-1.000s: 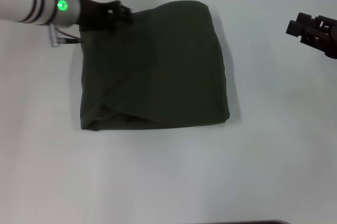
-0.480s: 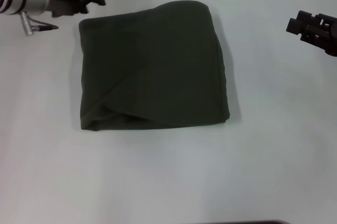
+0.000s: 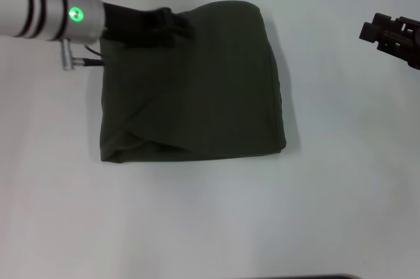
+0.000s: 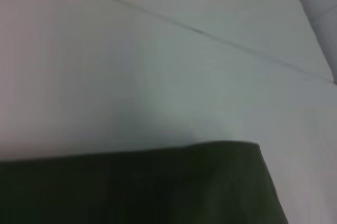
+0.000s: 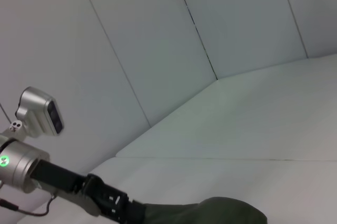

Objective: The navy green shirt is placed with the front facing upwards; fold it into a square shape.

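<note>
The navy green shirt [image 3: 197, 88] lies folded into a rough square on the white table [image 3: 197, 226], plain side up; its letters and neck label are hidden. My left gripper [image 3: 182, 27] is over the shirt's far left corner, low above or on the cloth. The right wrist view shows this left gripper [image 5: 131, 211] at the shirt's edge [image 5: 216, 211]. The left wrist view shows only the shirt's edge [image 4: 131, 187] and bare table. My right gripper [image 3: 371, 31] hangs idle off to the right, clear of the shirt.
White table surface surrounds the shirt on all sides. A white panelled wall [image 5: 158, 50] stands behind the table. A dark strip [image 3: 308, 277] marks the table's near edge.
One second ago my left gripper was at the shirt's far left corner, then it drew back left off the cloth. Now it has moved right again, over that corner. The shirt and right arm have not moved.
</note>
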`<action>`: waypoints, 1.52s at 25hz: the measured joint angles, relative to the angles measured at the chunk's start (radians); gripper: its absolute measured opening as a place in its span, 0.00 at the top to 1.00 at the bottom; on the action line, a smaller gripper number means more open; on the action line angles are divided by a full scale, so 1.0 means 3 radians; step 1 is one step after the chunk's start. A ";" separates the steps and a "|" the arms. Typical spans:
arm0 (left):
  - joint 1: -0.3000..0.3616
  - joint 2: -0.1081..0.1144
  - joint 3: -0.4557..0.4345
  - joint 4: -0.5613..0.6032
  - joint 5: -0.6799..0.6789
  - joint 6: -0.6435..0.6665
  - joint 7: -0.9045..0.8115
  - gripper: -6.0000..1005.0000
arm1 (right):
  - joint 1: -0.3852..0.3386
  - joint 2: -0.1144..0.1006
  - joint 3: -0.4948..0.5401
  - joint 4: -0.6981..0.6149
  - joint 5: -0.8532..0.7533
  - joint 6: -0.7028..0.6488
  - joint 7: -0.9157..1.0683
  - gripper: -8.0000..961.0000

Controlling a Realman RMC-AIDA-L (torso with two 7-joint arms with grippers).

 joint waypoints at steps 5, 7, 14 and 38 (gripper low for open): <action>-0.0078 -0.0003 0.0152 -0.0187 -0.0085 -0.0151 -0.0002 0.51 | 0.0008 -0.0001 0.0000 0.0003 0.0000 0.0025 0.0001 0.48; -0.0109 0.0008 0.0188 -0.0266 -0.0063 -0.0218 -0.0021 0.51 | 0.0009 -0.0001 0.0000 0.0005 -0.0010 0.0028 0.0002 0.48; -0.0129 0.0047 0.0142 -0.0358 0.0397 -0.0398 -0.0318 0.51 | -0.0006 0.0002 0.0000 0.0006 -0.0036 0.0035 0.0002 0.48; 0.0234 0.0096 -0.0393 0.0128 -0.0273 0.0327 0.0272 0.51 | 0.0010 0.0013 -0.0011 0.0006 -0.0036 0.0028 0.0001 0.48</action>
